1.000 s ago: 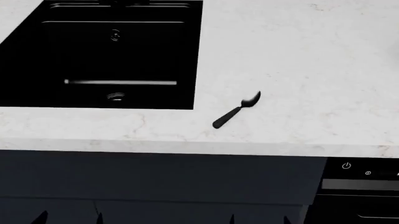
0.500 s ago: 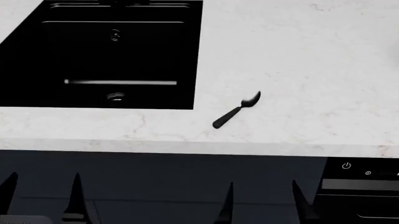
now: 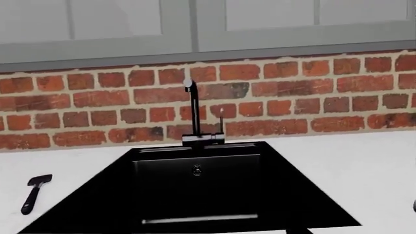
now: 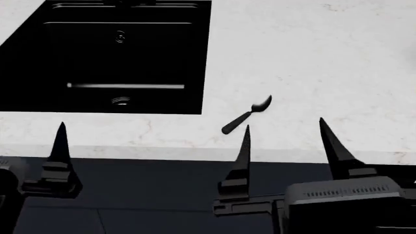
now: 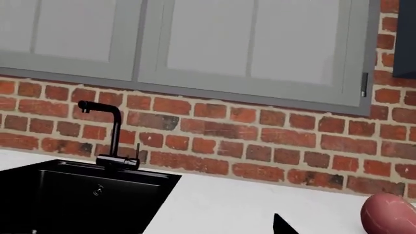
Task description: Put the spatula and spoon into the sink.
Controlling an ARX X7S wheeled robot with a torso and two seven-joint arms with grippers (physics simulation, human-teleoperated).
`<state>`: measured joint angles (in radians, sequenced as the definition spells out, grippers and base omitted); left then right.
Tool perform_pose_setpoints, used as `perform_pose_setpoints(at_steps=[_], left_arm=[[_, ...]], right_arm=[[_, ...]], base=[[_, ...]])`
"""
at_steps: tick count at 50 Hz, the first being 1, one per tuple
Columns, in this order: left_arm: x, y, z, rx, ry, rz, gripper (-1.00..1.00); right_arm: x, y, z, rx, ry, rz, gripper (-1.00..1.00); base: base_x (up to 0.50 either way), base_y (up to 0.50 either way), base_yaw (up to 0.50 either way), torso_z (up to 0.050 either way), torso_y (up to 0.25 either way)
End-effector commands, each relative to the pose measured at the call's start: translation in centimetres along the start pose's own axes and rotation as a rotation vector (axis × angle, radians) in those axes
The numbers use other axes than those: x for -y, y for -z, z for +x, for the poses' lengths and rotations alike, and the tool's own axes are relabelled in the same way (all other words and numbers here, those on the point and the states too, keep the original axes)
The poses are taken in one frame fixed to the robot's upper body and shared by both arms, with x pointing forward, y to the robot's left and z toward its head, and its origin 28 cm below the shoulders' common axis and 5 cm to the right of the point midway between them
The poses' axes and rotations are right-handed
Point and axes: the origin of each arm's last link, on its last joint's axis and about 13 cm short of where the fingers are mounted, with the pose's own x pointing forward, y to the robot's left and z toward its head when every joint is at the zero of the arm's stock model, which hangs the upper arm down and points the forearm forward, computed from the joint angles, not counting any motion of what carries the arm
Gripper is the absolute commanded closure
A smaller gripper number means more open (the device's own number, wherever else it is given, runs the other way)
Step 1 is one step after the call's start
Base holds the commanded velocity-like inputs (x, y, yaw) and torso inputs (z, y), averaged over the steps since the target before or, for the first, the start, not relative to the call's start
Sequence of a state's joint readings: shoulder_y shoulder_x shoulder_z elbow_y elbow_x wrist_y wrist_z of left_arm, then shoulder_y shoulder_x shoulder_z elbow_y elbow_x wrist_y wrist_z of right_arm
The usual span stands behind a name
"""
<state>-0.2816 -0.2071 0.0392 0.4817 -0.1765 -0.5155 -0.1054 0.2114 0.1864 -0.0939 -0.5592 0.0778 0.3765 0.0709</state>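
The spoon [image 4: 247, 115], black-handled with a shiny bowl, lies on the white counter to the right of the sink [image 4: 195, 58]. My right gripper [image 4: 284, 122] is open at the counter's front edge. Its left fingertip [image 4: 246, 134] sits just before the spoon's handle end and touches nothing. My left gripper [image 4: 25, 129] is in front of the sink. One raised finger [image 4: 60, 141] shows and the other is cut off by the frame edge. The black spatula [image 3: 34, 192] lies on the counter beside the sink [image 3: 195, 195], seen only in the left wrist view.
A black faucet [image 3: 193, 112] stands at the sink's back, against a red brick wall under grey cabinets. The drain strainer [image 4: 120, 101] sits near the basin's front. A pinkish round object [image 5: 390, 214] rests on the counter at the far right. Dark cabinet fronts lie below the counter edge [image 4: 162, 152].
Both grippers have risen from below the counter front to its edge. The right gripper's fingers now flank the area just in front of the spoon. Spoon and sink have not moved.
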Motion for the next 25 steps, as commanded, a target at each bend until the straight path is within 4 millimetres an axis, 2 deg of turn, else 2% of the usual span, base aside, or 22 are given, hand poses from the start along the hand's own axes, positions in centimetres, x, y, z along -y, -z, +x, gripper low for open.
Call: perform_pose_setpoints(at_steps=[1,9,25], left_arm=[[-0.86,-2.02,2.07,-0.017,-0.011,-0.003,-1.00],[-0.74,-2.11,1.82,-0.018,-0.010,-0.009,-1.00],[-0.75,-2.26,1.66,-0.012,-0.009,-0.017,-1.00]], right_arm=[[0.95,-2.12,1.58,0.003,-0.021,0.033,-1.00],[0.83,-2.31,1.49,0.007,-0.033,0.035,-1.00],[0.76,-2.84,1.07,0.025,-0.037,0.041,-1.00]], base=[[0.00,0.00,0.00,0.000,0.000],[0.00,0.00,0.00,0.000,0.000],[0.00,0.49,0.00,0.000,0.000]])
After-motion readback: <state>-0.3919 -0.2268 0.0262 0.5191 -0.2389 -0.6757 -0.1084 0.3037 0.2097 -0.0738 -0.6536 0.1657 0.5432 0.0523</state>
